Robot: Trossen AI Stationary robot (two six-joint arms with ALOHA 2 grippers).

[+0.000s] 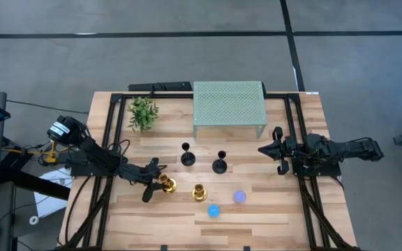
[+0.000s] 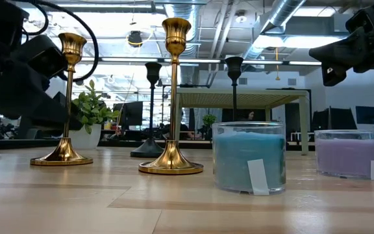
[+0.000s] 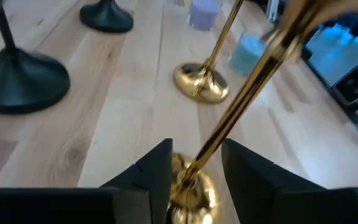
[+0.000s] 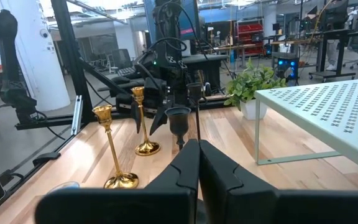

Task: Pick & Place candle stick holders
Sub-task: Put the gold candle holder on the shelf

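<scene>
Two gold candlestick holders stand upright on their round bases on the wooden table, one (image 1: 166,185) by my left gripper, the other (image 1: 199,192) to its right. Two black holders (image 1: 187,157) (image 1: 220,165) stand farther back. My left gripper (image 1: 155,180) is open; in the left wrist view its fingers (image 3: 160,171) stand on either side of the first gold holder's stem (image 3: 229,124), just above its base (image 3: 194,193), and I see no touch. My right gripper (image 1: 260,149) is shut and empty at the table's right, its fingers closed together in the right wrist view (image 4: 197,155).
A pale green perforated rack (image 1: 229,108) stands at the back centre, and a potted plant (image 1: 142,111) at the back left. A blue candle jar (image 1: 213,210) and a purple one (image 1: 239,196) sit near the front, right of the gold holders.
</scene>
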